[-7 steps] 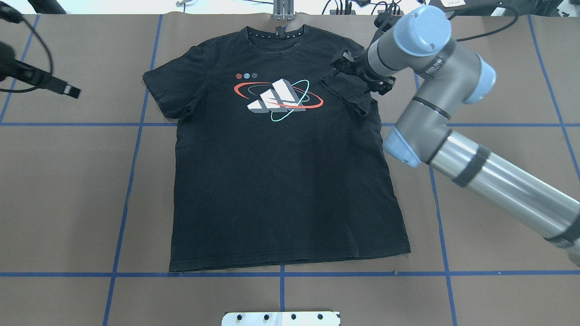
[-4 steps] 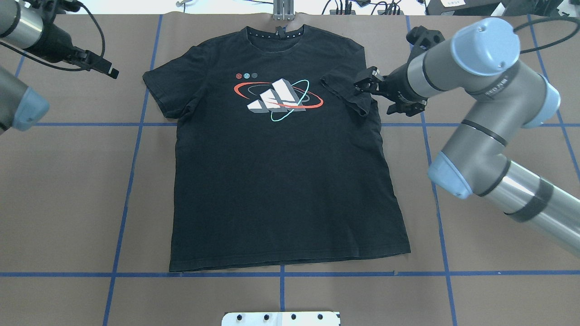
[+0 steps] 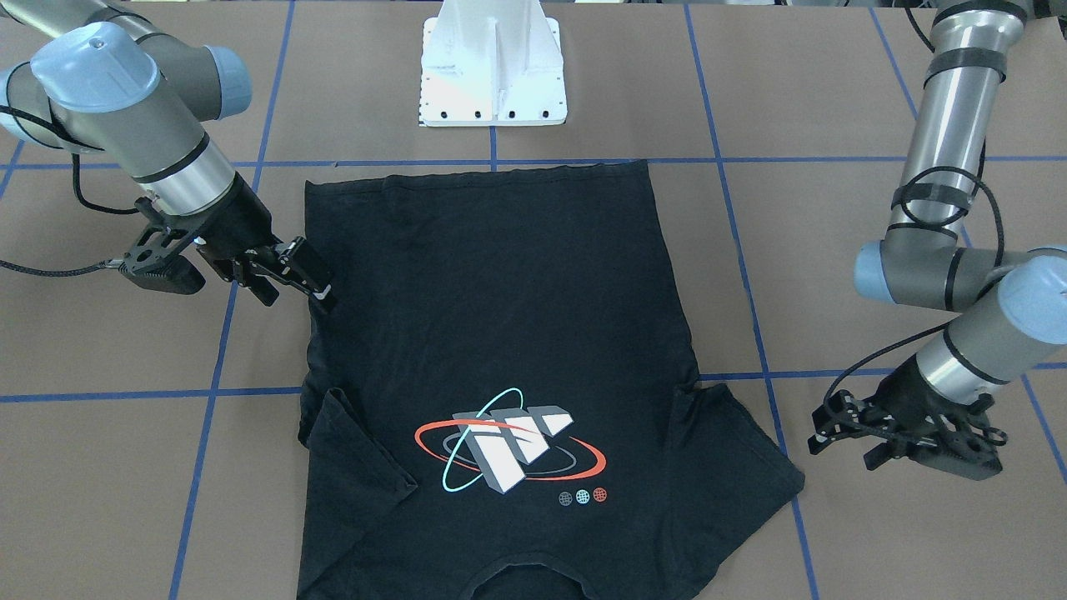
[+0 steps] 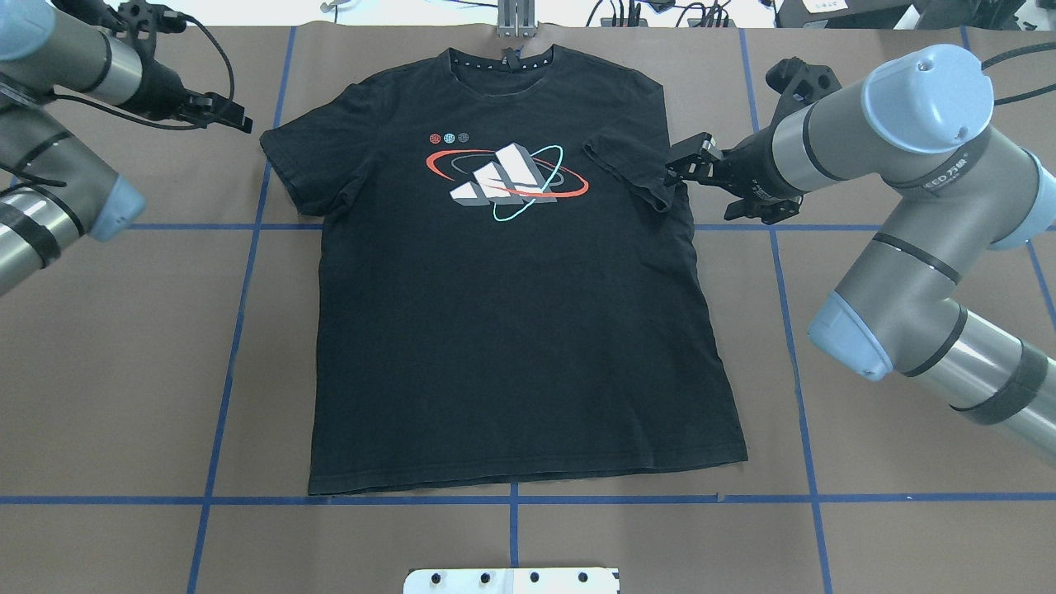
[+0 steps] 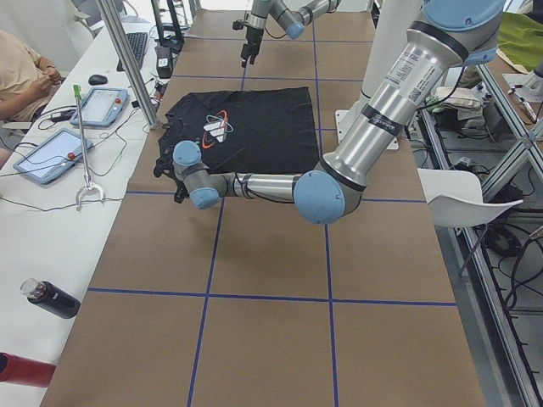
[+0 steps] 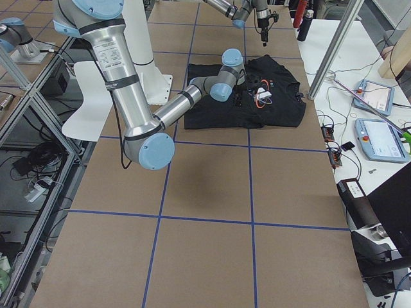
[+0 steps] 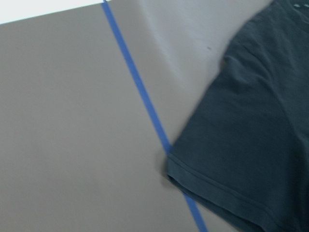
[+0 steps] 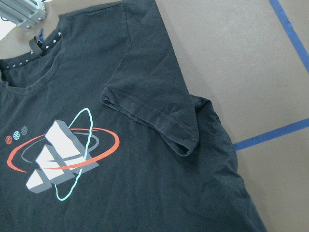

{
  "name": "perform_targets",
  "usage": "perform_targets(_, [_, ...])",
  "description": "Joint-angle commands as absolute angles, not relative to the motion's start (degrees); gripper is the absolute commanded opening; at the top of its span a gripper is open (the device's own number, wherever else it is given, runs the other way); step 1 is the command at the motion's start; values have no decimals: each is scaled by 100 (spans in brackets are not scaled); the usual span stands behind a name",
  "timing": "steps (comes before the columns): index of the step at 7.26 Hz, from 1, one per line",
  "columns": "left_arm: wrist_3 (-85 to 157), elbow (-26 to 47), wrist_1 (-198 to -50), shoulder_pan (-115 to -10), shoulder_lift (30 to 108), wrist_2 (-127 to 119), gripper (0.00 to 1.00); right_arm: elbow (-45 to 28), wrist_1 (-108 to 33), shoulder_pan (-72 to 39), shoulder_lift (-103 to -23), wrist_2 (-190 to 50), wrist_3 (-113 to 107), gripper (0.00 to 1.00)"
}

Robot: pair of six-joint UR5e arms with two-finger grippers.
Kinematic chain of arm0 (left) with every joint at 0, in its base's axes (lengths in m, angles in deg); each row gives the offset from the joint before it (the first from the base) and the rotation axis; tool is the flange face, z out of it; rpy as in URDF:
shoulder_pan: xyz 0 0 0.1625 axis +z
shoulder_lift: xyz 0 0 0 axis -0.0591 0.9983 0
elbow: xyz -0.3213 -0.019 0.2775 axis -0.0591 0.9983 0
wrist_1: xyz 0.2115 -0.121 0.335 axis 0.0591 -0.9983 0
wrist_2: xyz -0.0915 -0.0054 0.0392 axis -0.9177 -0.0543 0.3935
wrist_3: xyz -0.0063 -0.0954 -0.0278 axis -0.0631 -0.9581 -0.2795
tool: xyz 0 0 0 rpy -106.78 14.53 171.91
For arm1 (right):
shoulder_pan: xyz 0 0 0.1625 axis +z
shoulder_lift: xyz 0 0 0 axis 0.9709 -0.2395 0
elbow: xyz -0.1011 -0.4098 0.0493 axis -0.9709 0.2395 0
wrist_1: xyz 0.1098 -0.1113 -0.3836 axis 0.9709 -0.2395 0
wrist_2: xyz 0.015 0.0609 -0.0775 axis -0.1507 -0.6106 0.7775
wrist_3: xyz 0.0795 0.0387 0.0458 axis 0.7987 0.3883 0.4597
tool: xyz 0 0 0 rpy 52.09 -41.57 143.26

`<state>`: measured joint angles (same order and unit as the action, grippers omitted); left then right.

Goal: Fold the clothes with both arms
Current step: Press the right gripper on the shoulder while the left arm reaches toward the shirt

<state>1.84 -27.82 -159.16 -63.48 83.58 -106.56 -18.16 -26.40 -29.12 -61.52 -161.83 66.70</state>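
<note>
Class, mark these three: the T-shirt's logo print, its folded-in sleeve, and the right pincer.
logo print (image 4: pixel 507 180), overhead view, on the white bars at its centre.
folded-in sleeve (image 4: pixel 631 172), overhead view, on the middle of its cloth.
right pincer (image 4: pixel 678 167), overhead view, between its fingertips, beside the sleeve.

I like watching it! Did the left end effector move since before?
Yes. In the overhead view the left end effector slid rightward, nearer the T-shirt sleeve and the blue tape line.
</note>
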Motion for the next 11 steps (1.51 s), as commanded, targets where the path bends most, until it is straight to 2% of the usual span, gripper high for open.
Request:
perform_targets(1, [-979, -3353, -16610, -6096, 8613, -10351, 82, -1838, -2640, -2842, -6233, -16201, 6669, 100])
perform_targets(2, [-1007, -3425, -16611, -6096, 8624, -10333, 79, -1803, -2640, -2842, -6251, -16202, 6669, 100])
perform_targets(4, [-1059, -3461, -16602, -6096, 8720, -10263, 63, -1785, -2640, -2842, -6303, -16184, 6660, 100])
perform_targets(5, [-1060, -3574, -16602, -6096, 8755, -10114, 60, -1777, -2640, -2850, -6330, -16158, 6660, 100])
perform_targets(11, [-1051, -3760, -16602, -5991, 8870, -9902, 52, -1733, -2631, -2912, -6365, -16105, 6660, 100])
